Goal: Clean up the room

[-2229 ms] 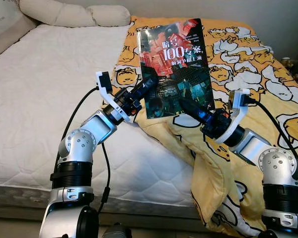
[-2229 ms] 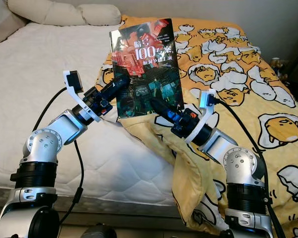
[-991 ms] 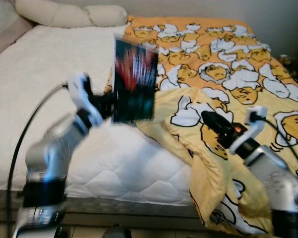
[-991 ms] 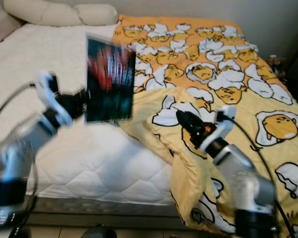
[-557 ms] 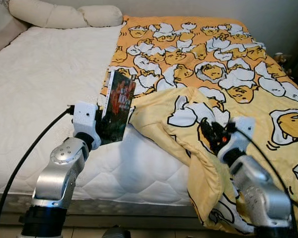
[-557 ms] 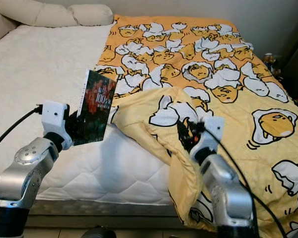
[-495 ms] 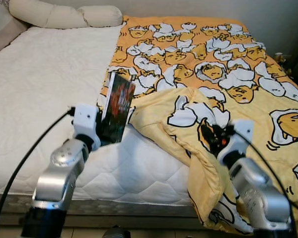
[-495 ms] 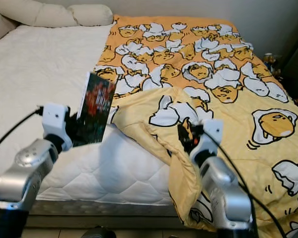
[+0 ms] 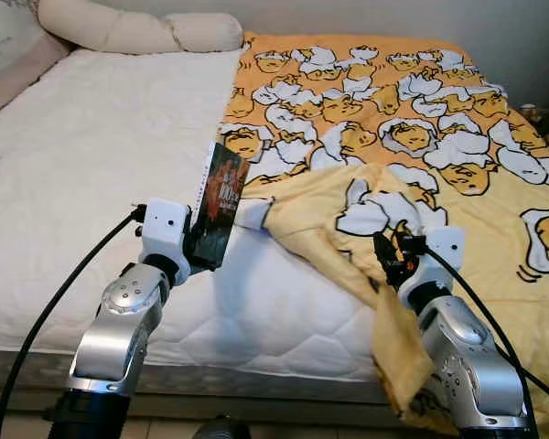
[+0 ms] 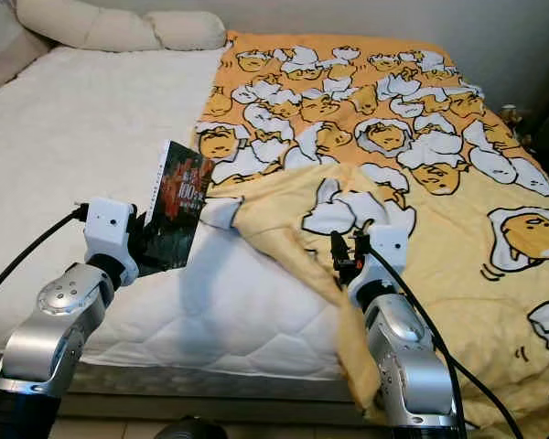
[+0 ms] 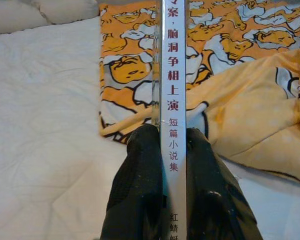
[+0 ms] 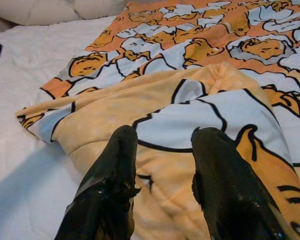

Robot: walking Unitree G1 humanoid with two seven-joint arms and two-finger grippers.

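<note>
Since two seconds ago, both arms have drawn back toward the robot and the book (image 9: 218, 203) now rides in one claw instead of being propped between two. It has turned nearly edge-on to the head camera, where before its full cover faced it.

Nearest, at about seven o'clock in the head views, the left claw (image 11: 166, 145) pinches the book by its lower end. In the left wrist view a black finger (image 11: 139, 172) presses each side of the white spine, which stands upright above the mattress edge. At about five o'clock, the right claw (image 12: 162, 137) is spread apart with nothing between its fingers (image 12: 117, 160), hovering over a bunched fold of the yellow blanket (image 10: 284, 215).

Beyond the claws, the white quilted mattress (image 9: 82, 165) covers the left half of the bed. The blanket, printed with egg-yolk cartoon figures, covers the right half from three o'clock up to twelve, and its near corner hangs over the bed's front edge by the right arm.

Farthest off, at eleven o'clock, cream pillows (image 9: 137, 32) lie along the head of the bed against the wall.
</note>
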